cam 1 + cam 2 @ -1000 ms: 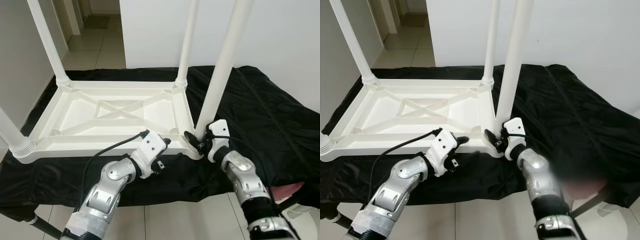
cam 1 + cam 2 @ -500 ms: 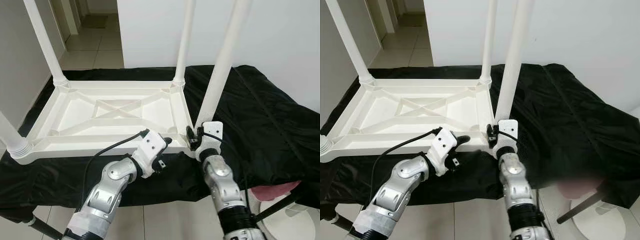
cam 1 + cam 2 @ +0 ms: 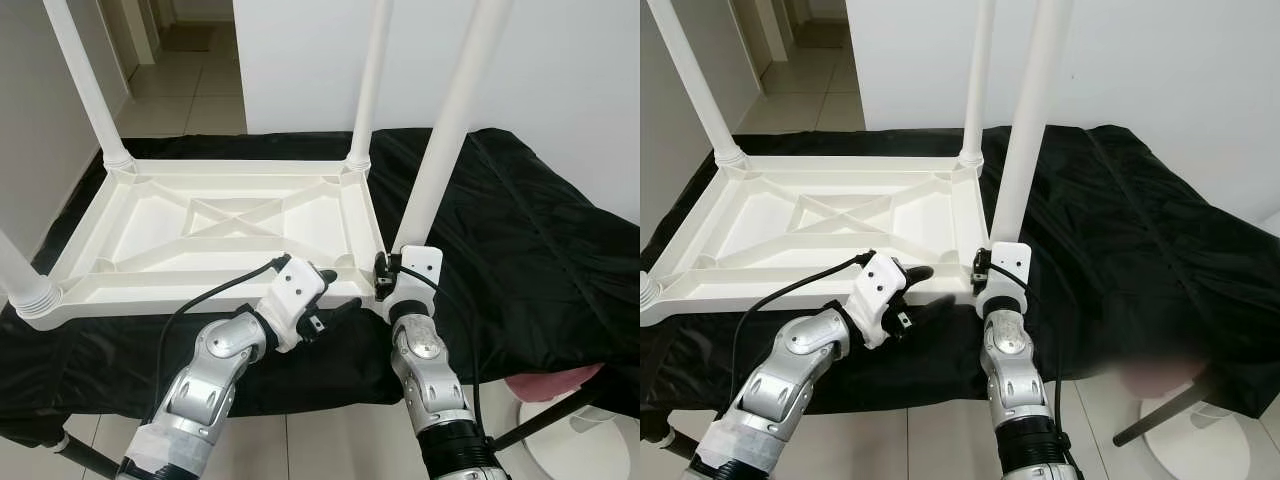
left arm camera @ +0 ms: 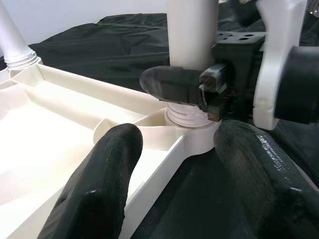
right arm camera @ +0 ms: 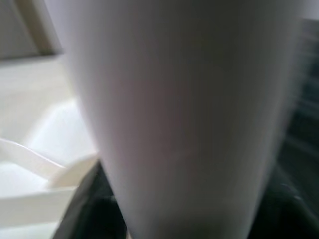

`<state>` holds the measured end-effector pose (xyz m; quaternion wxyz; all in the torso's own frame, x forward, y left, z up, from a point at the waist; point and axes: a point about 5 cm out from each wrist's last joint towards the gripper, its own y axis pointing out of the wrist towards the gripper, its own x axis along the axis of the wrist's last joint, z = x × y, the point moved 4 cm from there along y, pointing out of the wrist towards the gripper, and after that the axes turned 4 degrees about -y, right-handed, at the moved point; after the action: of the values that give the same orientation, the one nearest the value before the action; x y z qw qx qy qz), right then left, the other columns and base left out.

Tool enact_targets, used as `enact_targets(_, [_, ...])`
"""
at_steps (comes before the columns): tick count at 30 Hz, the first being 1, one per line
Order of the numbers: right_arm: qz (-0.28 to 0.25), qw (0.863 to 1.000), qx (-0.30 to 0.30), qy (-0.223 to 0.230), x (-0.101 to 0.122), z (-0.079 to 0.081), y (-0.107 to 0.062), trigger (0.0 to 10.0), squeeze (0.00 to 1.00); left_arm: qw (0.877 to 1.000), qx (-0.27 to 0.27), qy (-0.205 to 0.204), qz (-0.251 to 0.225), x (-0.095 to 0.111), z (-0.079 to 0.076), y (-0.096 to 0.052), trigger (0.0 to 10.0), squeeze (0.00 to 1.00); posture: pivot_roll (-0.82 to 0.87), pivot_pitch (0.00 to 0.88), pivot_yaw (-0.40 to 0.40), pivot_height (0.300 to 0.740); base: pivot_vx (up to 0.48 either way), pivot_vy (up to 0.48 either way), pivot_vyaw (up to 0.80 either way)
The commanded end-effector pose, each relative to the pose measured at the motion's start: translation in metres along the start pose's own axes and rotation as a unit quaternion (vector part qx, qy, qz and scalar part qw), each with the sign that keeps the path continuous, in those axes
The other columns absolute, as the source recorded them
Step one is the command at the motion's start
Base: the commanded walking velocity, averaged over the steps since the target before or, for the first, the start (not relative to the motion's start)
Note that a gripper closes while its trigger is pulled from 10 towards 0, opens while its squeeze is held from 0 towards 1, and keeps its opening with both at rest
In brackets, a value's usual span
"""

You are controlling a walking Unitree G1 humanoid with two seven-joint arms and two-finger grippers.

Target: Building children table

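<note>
— So, which way is the children's table (image 3: 230, 225) lying?

— Upside down on a bench (image 3: 520, 240) draped in black cloth, underside up. Its long axis runs across the robot's front, left to right, and four white legs rise straight up from the corners.

— How does it look?

— White plastic, a rectangular tray-like underside with raised ribs forming an X in the middle. Each leg meets its corner in a ribbed collar.

— Where is the right hand (image 3: 385, 272)?

— At the near right corner, against the base of the near right leg (image 3: 447, 130). One black finger (image 4: 174, 84) lies across the leg just above the collar. The right wrist view is blurred white leg; I cannot tell whether the hand is gripping.

— And the left hand (image 3: 325, 295)?

— Just beside that corner, at the near rim. Its fingers are spread wide, one over the tray side, one over the black cloth, holding nothing.
</note>
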<state>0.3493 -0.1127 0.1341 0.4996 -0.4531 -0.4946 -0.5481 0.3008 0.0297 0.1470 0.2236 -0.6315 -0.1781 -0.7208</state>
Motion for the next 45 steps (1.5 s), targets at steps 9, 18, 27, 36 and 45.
enact_targets(9, [-0.035,0.998,0.058,0.019,0.018,0.002,-0.001,10.0,0.0,0.999,0.032,-0.004,-0.005,0.001,0.003,0.001,10.0,0.0,0.01,0.0,0.0,0.74,0.0,0.0,0.0])
enact_targets(18, [-0.042,0.981,0.186,-0.036,0.022,-0.006,-0.004,10.0,0.0,1.0,0.02,-0.008,-0.003,0.0,-0.004,0.002,10.0,0.0,0.01,0.0,-0.001,0.74,0.0,0.0,0.0])
enact_targets(27, [-0.003,0.947,0.3,-0.115,0.009,-0.018,0.001,10.0,0.0,1.0,0.029,-0.01,-0.006,0.0,-0.002,0.003,10.0,0.0,0.02,0.0,-0.011,0.74,0.0,0.0,0.0])
enact_targets(36, [0.02,0.926,0.35,-0.144,-0.002,-0.016,0.009,10.0,0.0,1.0,0.026,-0.009,-0.008,0.002,-0.002,0.005,10.0,0.0,0.01,0.0,-0.01,0.74,0.0,0.0,0.0])
enact_targets(45, [0.035,0.905,0.386,-0.178,-0.005,-0.013,0.017,0.0,0.0,1.0,0.021,-0.006,-0.011,0.003,-0.003,0.009,10.0,0.0,0.01,0.0,-0.017,0.74,0.0,0.0,0.0])
